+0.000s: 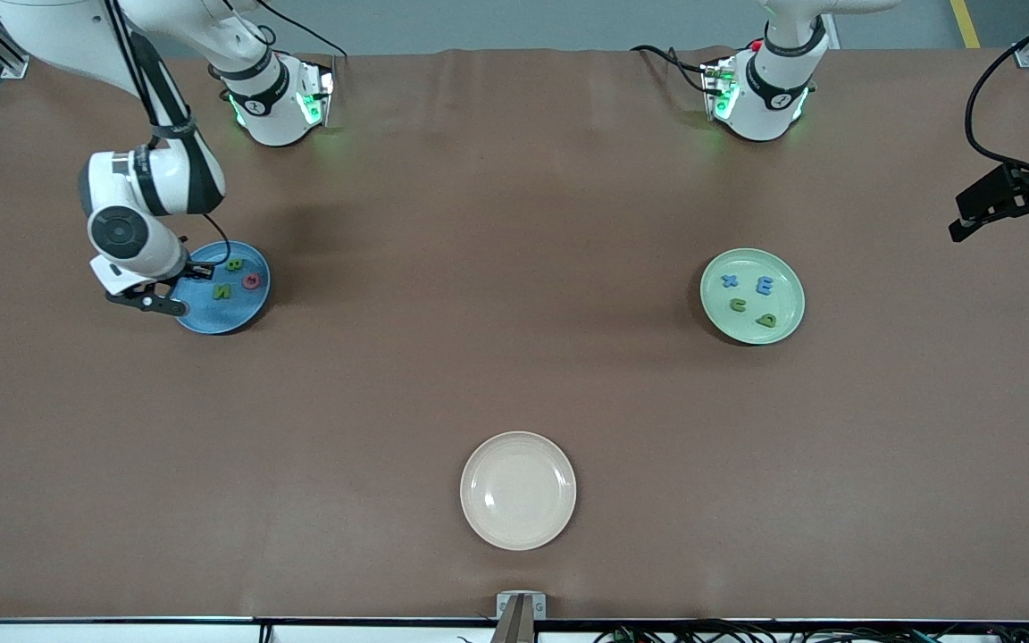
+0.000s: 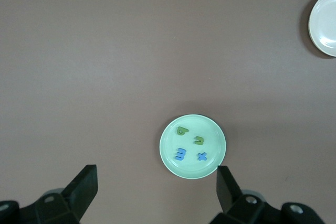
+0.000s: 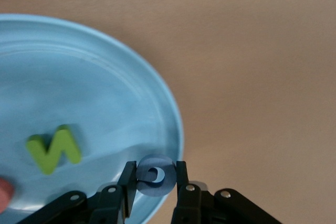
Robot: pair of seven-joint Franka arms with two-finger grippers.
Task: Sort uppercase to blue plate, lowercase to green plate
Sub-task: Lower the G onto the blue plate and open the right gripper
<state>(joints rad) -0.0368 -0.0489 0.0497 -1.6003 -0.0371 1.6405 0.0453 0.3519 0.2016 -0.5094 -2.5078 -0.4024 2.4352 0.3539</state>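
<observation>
At the left of the front frame, our right gripper (image 3: 154,178) pinches the blue G (image 3: 153,174) over the blue plate (image 1: 238,314); it looks light, squishy foam, so edge grip works. Left gripper (image 2: 157,188) waits, jaws wide, above the green plate (image 2: 170,156).

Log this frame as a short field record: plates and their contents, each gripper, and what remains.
blue plate: green B, green N, red Q lying in it
green plate: blue x, blue m, green u, green q lying in it
cream plate: nothing in it
right gripper: over the blue plate's rim, shut on blue G
left gripper: open, waiting at the left arm's end of the table
remaining: blue G not yet released
</observation>
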